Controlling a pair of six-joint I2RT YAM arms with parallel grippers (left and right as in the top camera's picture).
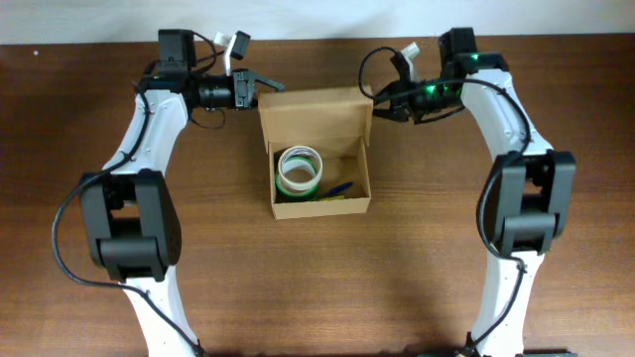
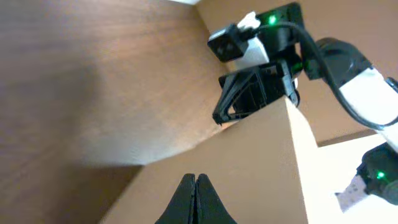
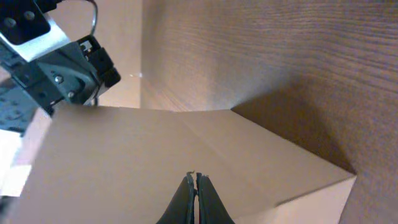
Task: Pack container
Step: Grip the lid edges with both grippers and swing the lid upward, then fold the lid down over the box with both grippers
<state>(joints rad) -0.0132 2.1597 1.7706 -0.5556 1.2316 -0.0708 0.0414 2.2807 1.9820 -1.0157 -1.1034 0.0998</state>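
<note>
The container [image 1: 322, 206] is a tan cardboard box in the middle of the table, with its flap lid [image 1: 316, 114] standing open at the far side. Inside lie tape rolls [image 1: 299, 171] and a blue pen [image 1: 340, 187]. My left gripper [image 1: 266, 87] is shut at the lid's far left corner. My right gripper [image 1: 377, 103] is shut at the lid's far right corner. In the left wrist view the shut jaws [image 2: 196, 180] sit against the lid's tan surface [image 2: 249, 162]. In the right wrist view the shut jaws [image 3: 196, 180] sit against the lid [image 3: 124, 155] too.
The brown wooden table [image 1: 556, 59] runs round the box. Each arm's base links stand near the front, the left one [image 1: 129, 223] and the right one [image 1: 521, 203]. A pale wall strip lies beyond the table's far edge.
</note>
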